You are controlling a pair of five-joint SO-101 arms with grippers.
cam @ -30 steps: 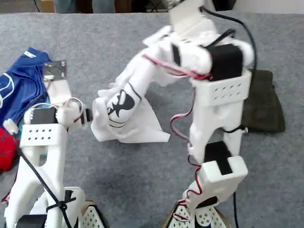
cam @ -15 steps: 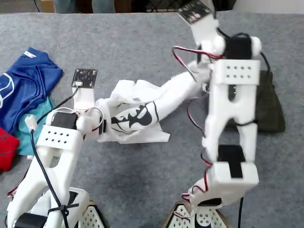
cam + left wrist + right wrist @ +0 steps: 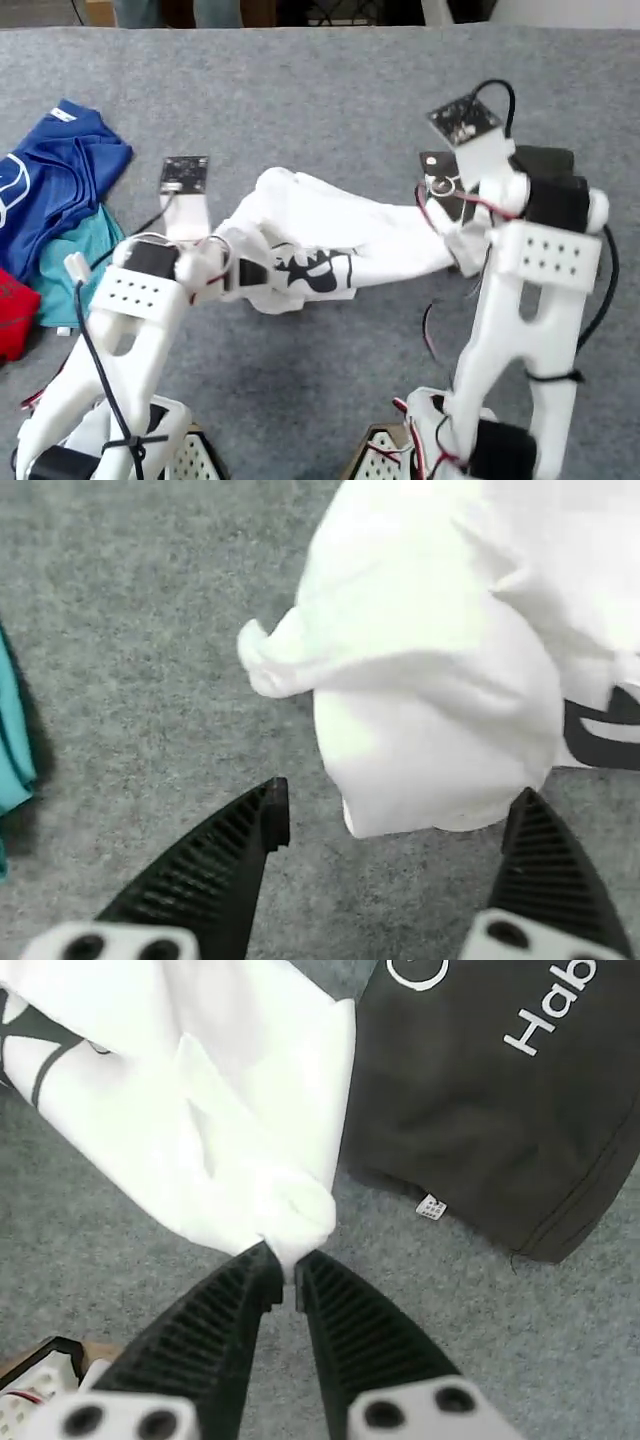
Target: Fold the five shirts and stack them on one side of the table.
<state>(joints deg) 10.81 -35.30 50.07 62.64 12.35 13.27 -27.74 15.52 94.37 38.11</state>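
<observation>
White shirt, corner in right hand, left hand agape opposite.

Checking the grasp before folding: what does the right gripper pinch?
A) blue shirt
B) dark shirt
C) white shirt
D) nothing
C: the right gripper is shut on a bunched corner of the white shirt; the dark shirt lies beside it.
</observation>
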